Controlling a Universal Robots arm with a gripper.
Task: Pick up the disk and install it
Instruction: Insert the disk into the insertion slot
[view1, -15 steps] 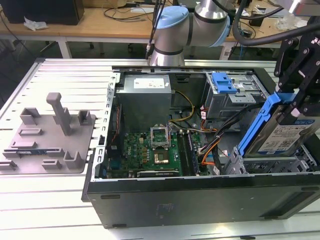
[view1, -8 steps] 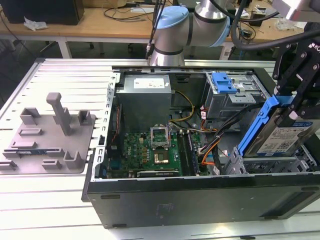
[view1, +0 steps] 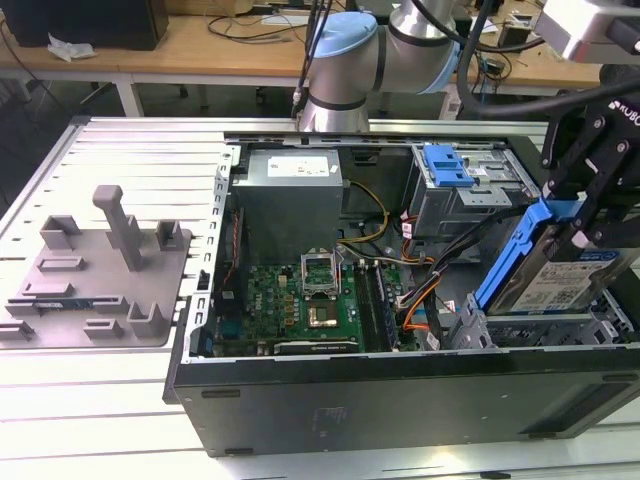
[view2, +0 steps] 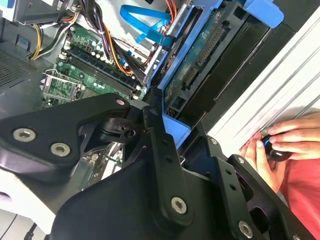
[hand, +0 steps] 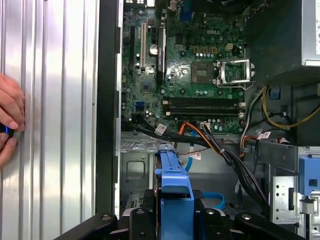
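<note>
Exterior view: the gripper (view1: 574, 212) has its jaws clamped on the blue rail of the disk (view1: 560, 285), which hangs tilted over one end of the open computer case (view1: 400, 405). The grey fixture tray (view1: 100, 270) sits well outside the case on the worktop (view1: 100, 400). In both wrist views a person's hand (view2: 280, 147) (hand: 10, 122) shows just beside the case. Inside it: motherboard (hand: 195, 50) and cables (hand: 215, 145).

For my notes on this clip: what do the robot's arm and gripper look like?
The arm is silver-grey tubing with a rounded light-blue joint cap. Black cables run along it toward the wrist. The gripper is matt black with white lettering on its body; in the second wrist view its linkage bars are flat and black, pinned with silver screws.
</note>
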